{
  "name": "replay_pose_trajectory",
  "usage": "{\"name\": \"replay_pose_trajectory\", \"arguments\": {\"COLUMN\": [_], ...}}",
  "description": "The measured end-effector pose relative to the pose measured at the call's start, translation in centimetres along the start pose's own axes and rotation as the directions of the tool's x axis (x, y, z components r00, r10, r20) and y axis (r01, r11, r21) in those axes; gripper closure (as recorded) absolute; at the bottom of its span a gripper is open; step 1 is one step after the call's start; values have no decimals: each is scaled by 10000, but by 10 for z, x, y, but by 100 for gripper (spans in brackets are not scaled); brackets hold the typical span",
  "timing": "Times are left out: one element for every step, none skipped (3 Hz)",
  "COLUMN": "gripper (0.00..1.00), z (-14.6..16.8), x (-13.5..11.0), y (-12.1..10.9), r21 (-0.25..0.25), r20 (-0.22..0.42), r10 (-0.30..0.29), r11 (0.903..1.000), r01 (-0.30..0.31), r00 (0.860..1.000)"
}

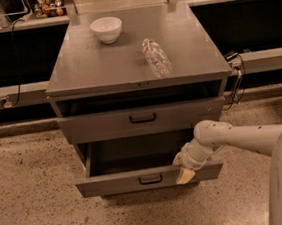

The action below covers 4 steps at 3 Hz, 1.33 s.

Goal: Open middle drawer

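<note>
The grey cabinet [100, 63] has a drawer front [102, 126] with a black handle just under its top. Below it, the middle drawer [118, 183] stands pulled out toward me, its dark shallow tray showing and its small black handle [150, 179] at the centre of the front panel. My gripper [184, 173] comes in from the right on a white arm [234, 137]. It rests at the top edge of that drawer's front panel, right of the handle, with a pale yellowish tip hanging over the panel.
A white bowl [106, 28] and a clear plastic bottle [156, 57] lying on its side sit on the cabinet top. Dark counters run behind on both sides. Speckled floor [34, 196] spreads to the left and in front.
</note>
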<state>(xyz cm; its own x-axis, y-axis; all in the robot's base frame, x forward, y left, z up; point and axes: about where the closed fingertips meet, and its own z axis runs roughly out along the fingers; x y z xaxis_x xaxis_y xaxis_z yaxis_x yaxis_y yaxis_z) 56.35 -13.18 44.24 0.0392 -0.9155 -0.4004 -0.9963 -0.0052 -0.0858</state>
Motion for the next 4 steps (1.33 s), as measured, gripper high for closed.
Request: {"name": "replay_pose_trajectory", "arguments": {"gripper": [41,23,1,0], "z": [-7,-13,-28,-41], "x": [-9,-20,-33,-44], "y": [4,5,-9,-32], "r21": [3,41,679,1477], "r20": [119,151,112,363], "r10": [-263,-591,-712,-800], "r11": [9997,9982,9952,9863], "r01": [263,591,702,739], "r00": [9996,9981,9974,9961]}}
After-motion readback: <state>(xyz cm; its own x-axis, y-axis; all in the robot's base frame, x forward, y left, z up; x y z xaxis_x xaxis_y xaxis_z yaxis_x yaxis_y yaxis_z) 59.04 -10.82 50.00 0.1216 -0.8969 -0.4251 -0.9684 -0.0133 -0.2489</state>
